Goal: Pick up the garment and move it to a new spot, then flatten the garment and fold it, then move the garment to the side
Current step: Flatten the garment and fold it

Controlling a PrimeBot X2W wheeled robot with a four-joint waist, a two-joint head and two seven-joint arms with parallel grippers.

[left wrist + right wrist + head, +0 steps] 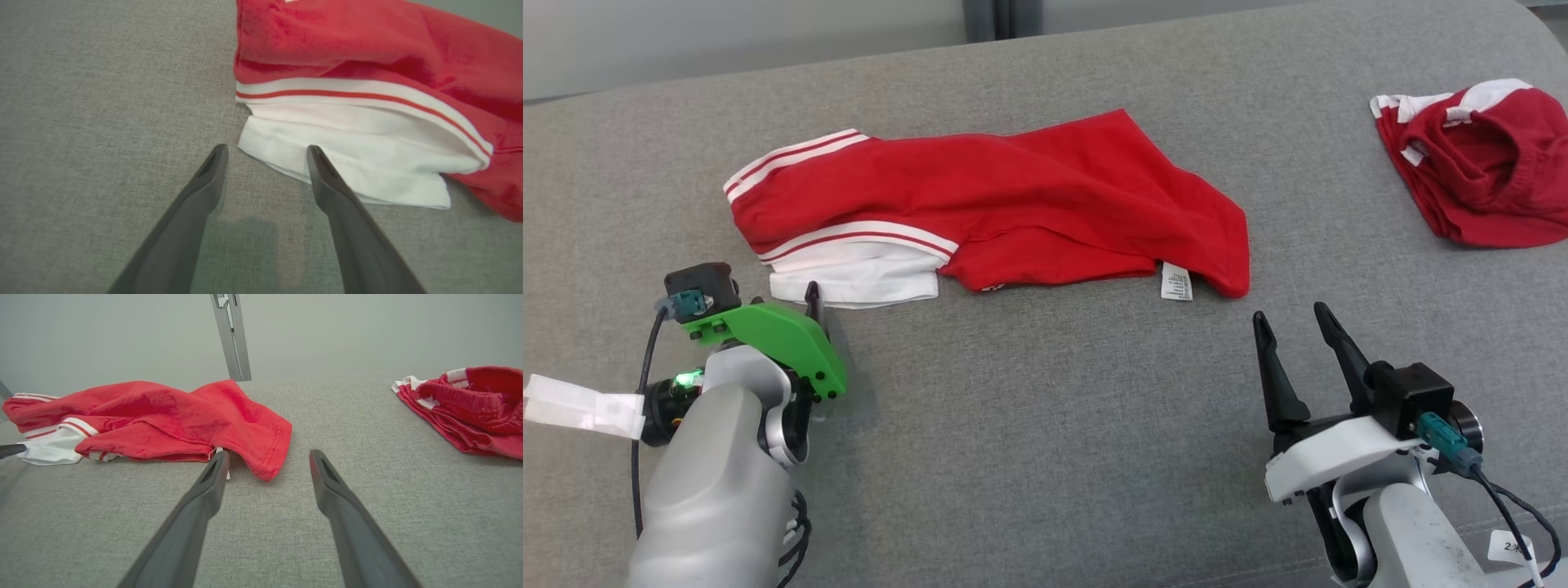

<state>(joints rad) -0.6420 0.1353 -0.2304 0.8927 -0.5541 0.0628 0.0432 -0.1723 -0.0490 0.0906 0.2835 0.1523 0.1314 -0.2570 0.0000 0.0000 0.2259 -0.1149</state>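
Left side first: the left gripper (266, 152), the one with the bright green plastic cover (768, 331) on its wrist, sat spread open with nothing in it. It was right at the near-left corner of the crumpled red sports shorts with white stripes and white lining (1013, 196). In the left wrist view the white hem corner poked in between the two dark fingers. The right-hand finger overlapped the hem edge, though I couldn't tell if it actually touched the cloth.

The shorts themselves lay stretched left to right across the middle of the surface, striped end to the left. A small white care label (1176, 282) stuck out on the near edge toward the right.

The right gripper (1290, 314) was open and empty too, just near and a bit right of the shorts' red right-hand corner, not touching it. In the right wrist view that corner sat just past the left fingertip.

Well apart at the far right there was a second bunched-up red garment with white trim (1478, 180).

Everything rested on a grey woven fabric surface (1045, 425), like a couch cushion. Behind it was a plain pale wall with a grey metal upright post (233, 335).
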